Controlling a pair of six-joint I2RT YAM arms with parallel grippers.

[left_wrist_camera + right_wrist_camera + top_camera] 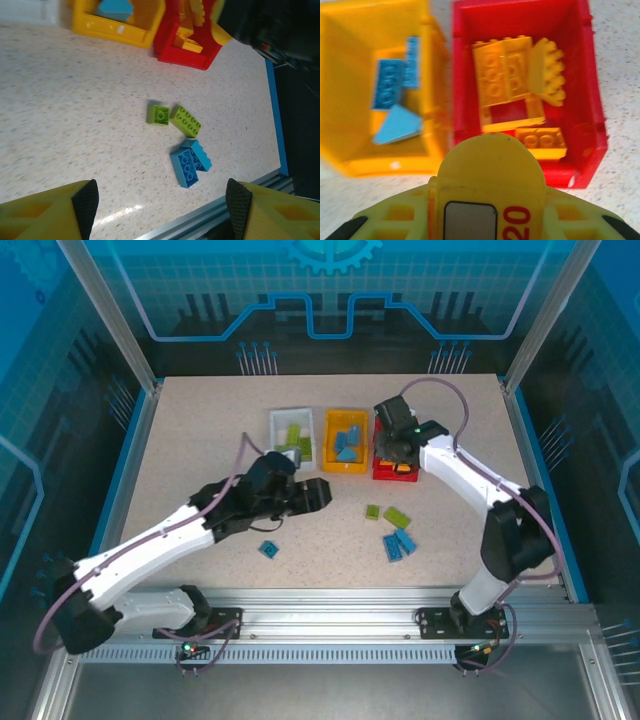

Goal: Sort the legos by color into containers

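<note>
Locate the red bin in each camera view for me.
Top external: red bin right of centre, upper half.
Left wrist: red bin at the top edge, right of centre.
Right wrist: red bin upper right, orange-yellow bricks inside.
Shared landmark: the orange-yellow bin immediately left of it.

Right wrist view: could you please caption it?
Orange-yellow bricks in the red bin, blue bricks in the yellow bin beside it.

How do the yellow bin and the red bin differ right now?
Contents: the yellow bin holds blue bricks; the red bin holds orange-yellow bricks. Position: the yellow bin sits mid-row, the red bin at the right end. Both are open-top bins, side by side.
</note>
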